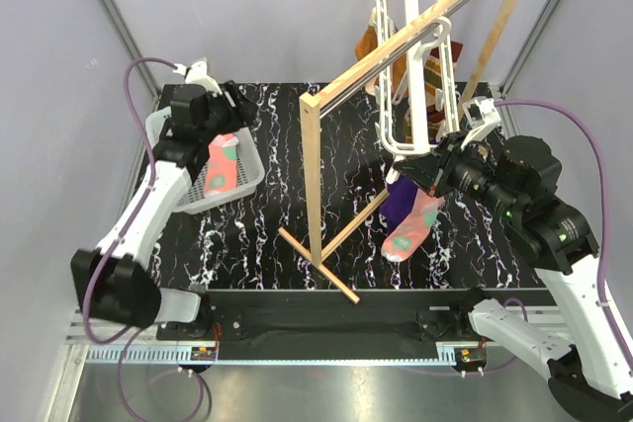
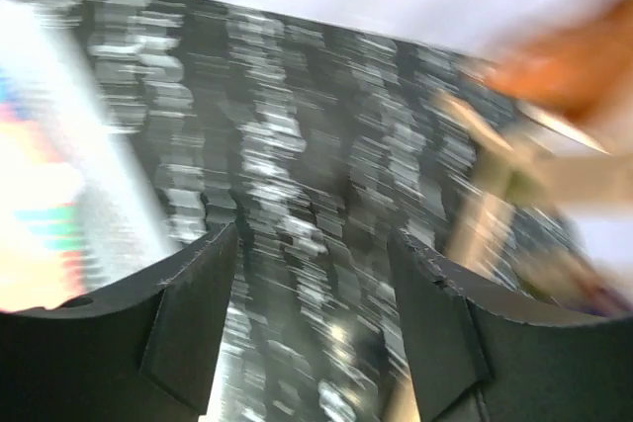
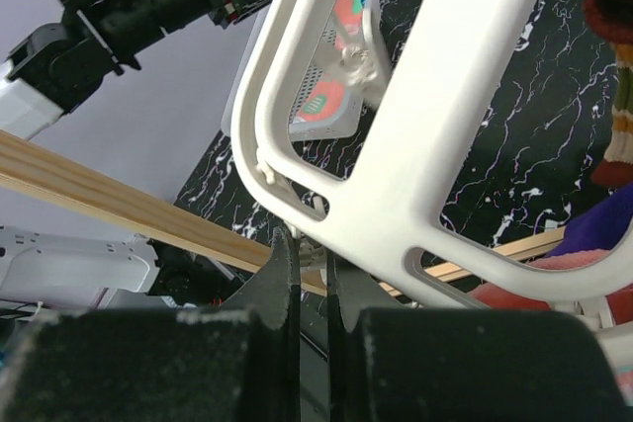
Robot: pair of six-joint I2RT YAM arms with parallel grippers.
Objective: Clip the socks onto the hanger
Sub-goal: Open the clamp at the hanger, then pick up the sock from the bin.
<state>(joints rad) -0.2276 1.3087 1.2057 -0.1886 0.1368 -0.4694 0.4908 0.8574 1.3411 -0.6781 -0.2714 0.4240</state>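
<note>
The white hanger hangs from the wooden rail and fills the right wrist view. My right gripper is at its lower end. Its jaws are pinched on a small white clip under the frame. A pink sock hangs just below, red-pink at the right wrist view's edge. A tan striped sock hangs on the frame. Another pink sock lies in the white basket. My left gripper is open and empty above the basket's far side; its view is motion-blurred.
The light wooden rail stand crosses the table diagonally, with its post and foot in the middle. A purple cloth hangs beside the pink sock. An orange-brown cloth hangs behind the hanger.
</note>
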